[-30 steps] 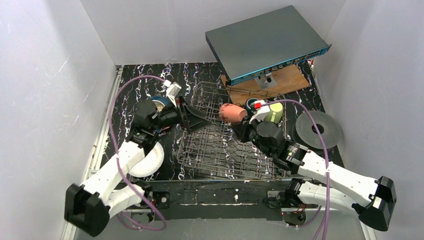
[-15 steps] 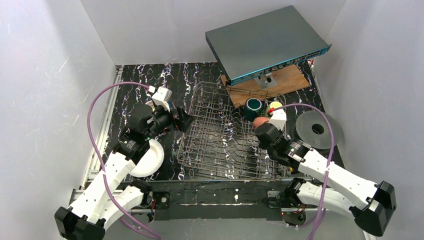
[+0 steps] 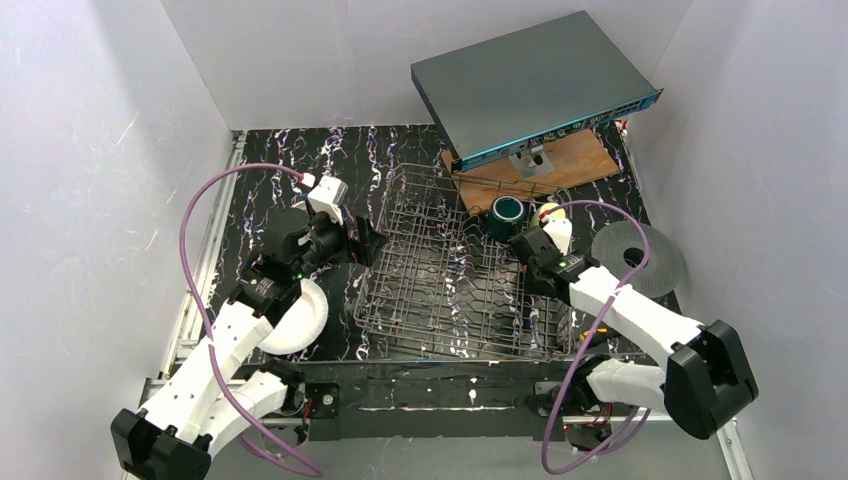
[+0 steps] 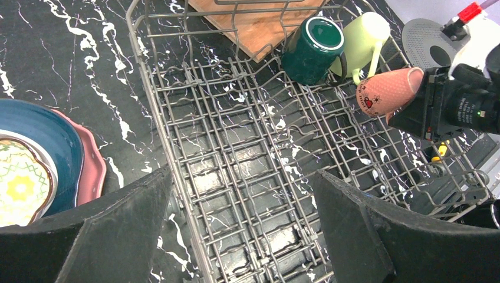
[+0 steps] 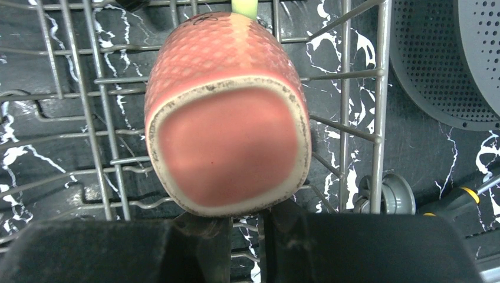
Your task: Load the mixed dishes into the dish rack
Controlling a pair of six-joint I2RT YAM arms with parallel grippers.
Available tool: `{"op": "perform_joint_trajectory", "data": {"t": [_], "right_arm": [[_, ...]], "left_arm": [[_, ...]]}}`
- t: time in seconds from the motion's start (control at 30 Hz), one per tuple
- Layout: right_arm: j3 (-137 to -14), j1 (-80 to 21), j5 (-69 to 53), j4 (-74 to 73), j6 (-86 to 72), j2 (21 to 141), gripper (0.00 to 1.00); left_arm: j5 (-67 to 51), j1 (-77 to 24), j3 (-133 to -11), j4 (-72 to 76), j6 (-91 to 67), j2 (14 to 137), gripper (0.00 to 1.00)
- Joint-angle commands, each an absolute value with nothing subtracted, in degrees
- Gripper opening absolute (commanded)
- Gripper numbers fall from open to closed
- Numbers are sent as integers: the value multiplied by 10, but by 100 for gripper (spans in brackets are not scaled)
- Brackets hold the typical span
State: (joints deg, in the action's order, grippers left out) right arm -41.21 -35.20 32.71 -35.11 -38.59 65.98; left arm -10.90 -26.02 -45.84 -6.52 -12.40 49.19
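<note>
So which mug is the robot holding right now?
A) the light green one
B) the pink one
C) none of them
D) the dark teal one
B: the right gripper is shut on the pink mug over the rack, while the teal mug and green mug sit ungripped at the rack's far corner.

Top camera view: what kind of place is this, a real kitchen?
Likely a robot test booth, not a kitchen: white walls box in a black marbled table, left arm and right arm are bolted at its edge, and the dish rack sits beside a grey equipment box.
</note>
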Motion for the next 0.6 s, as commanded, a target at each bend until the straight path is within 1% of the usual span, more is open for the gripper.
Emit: {"op": "perform_joint_trajectory", "data": {"t": [0.0,0.2,0.3,0.33,0.4,0.5,0.57], "right_arm": [[-454,-336,361,-361,-397,698,1],[-481,-329,354,-383,-402,766,2],[-484,-329,359,-388,-408,773,9],[-484,-329,359,-387,-408,772,14],[-480,-329,356,-385,-407,767,29],[-472,-328,353,-383,-407,751,49],[-465,-329,345,-377,-403,737,57]], "left_arm": [[-100,-264,-471,-75,-113,492,88],[-91,-265,-470,-77,-112,488,88],[-86,-265,-469,-77,-110,487,88],[-84,-265,-470,-78,-109,488,88],[-84,-265,-472,-82,-108,488,88],[-78,-266,-471,-82,-106,486,88],[-73,-266,-471,-84,-104,487,88]]}}
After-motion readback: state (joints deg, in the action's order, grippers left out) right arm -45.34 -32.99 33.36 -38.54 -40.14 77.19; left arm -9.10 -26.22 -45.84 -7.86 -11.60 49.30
